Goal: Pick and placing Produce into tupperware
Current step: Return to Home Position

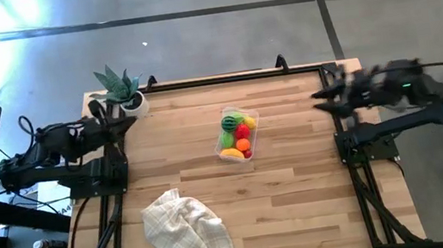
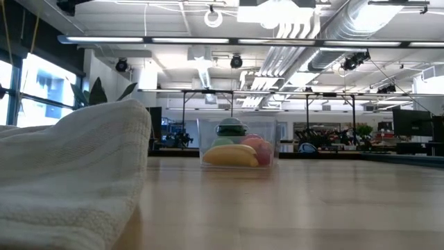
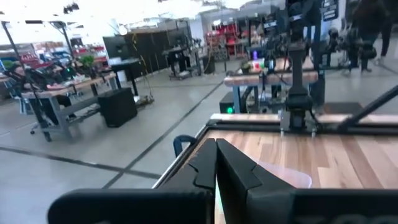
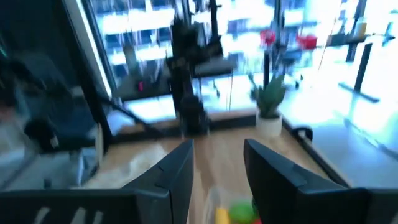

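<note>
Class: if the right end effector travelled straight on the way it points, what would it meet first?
Likely the left arm, across the table from the right end effector; it points nearly level from high up, so it would pass over the tupperware.

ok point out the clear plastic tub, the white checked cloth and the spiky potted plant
clear plastic rectangular tub (image 2: 208, 132): low view, bare upper wall
white checked cloth (image 1: 186, 231): high view, crumpled middle
spiky green plant in white pot (image 1: 118, 86): high view, leaves
</note>
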Controlling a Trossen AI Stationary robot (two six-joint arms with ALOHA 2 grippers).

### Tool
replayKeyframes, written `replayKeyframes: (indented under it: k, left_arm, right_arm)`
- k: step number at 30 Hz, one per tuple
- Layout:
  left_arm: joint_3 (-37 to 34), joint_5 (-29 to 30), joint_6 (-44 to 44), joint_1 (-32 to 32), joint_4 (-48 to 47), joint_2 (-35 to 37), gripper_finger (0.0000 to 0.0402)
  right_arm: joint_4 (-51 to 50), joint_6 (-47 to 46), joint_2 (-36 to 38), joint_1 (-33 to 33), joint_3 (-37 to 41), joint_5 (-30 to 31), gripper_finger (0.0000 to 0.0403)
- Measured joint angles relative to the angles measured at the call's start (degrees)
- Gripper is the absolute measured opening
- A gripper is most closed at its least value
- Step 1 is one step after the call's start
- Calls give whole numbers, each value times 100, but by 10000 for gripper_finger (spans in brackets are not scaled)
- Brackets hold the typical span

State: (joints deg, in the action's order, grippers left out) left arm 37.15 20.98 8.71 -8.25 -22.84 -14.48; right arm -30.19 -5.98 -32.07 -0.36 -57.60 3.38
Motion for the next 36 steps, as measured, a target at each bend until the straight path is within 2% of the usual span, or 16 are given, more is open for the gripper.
replayKeyframes:
  k: [4,13,20,24,27,31,36]
  left_arm:
    - [-235,64,-12,0,16,461,1]
    - [-656,326,-47,0,22,1357,1]
    - [-779,420,-234,0,-101,1416,2]
    - [-817,658,-301,0,-93,1413,3]
    - [-816,713,-309,0,-40,1410,3]
    - [-814,698,-317,0,27,1412,3]
    - [-814,663,-404,0,32,1410,3]
  right_arm:
    - [-28,-240,777,0,66,56,126]
    - [-53,-836,2000,0,642,237,126]
    - [74,-1138,2730,0,1166,535,126]
    - [633,-1318,3195,0,1736,569,126]
    - [773,-1368,3150,0,2013,570,126]
    - [1500,-1365,3064,0,2497,567,126]
    - [3018,-1506,3068,0,3256,396,126]
